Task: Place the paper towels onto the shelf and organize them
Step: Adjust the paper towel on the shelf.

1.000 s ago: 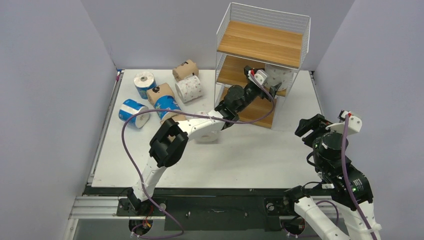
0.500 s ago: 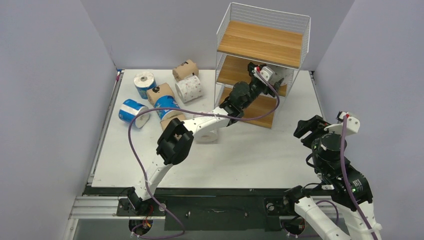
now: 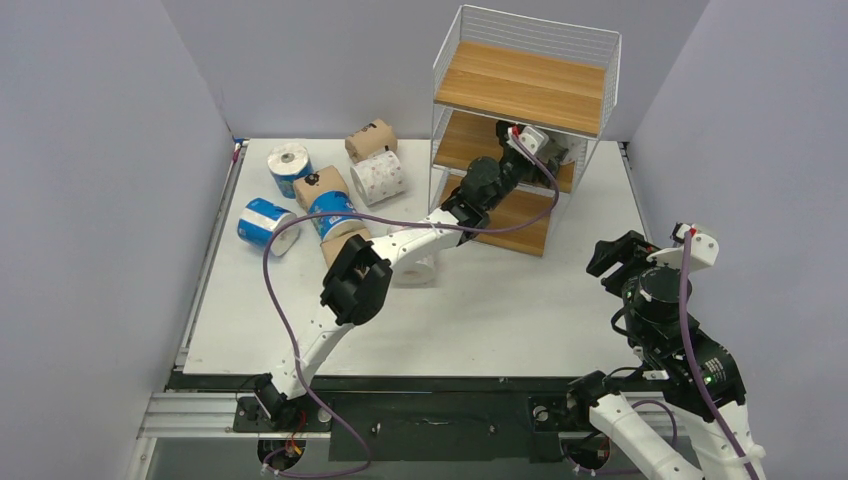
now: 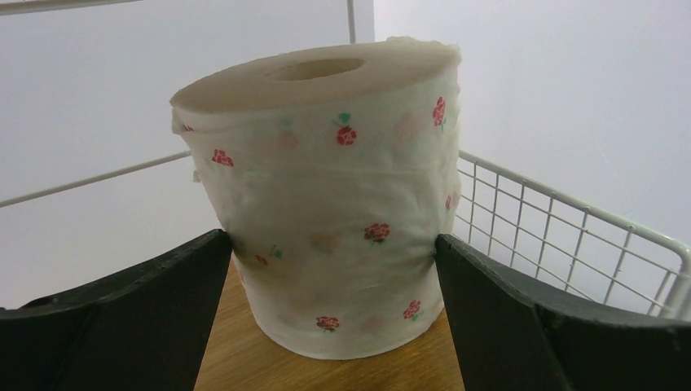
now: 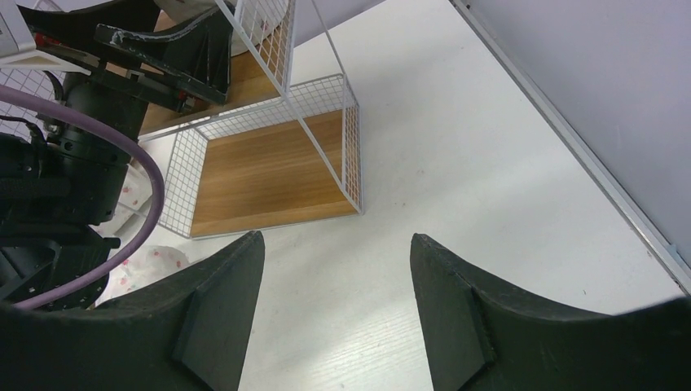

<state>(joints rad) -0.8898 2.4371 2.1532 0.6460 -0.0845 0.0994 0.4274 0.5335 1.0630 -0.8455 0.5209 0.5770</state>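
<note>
The shelf (image 3: 520,85) stands at the back right of the table. My left gripper (image 4: 334,244) reaches into its middle tier and is shut on a white paper towel roll with red flowers (image 4: 326,212). The roll stands upright with its base on the wooden board (image 4: 342,371), near the wire end wall (image 4: 554,236). In the top view the left gripper (image 3: 548,152) is mostly visible below the top board's front edge. My right gripper (image 5: 334,244) is open and empty above the bare table, near the shelf's bottom tier (image 5: 269,179); it also shows in the top view (image 3: 625,255).
Loose rolls lie at the back left: blue-and-white ones (image 3: 288,165) (image 3: 267,225) (image 3: 333,208), brown ones (image 3: 370,138) (image 3: 318,185) (image 3: 343,240) and a white dotted one (image 3: 380,177). Another white dotted roll (image 3: 415,265) lies under the left arm.
My left gripper has carried the white flowered roll deeper into the middle tier. The right arm has barely moved.
</note>
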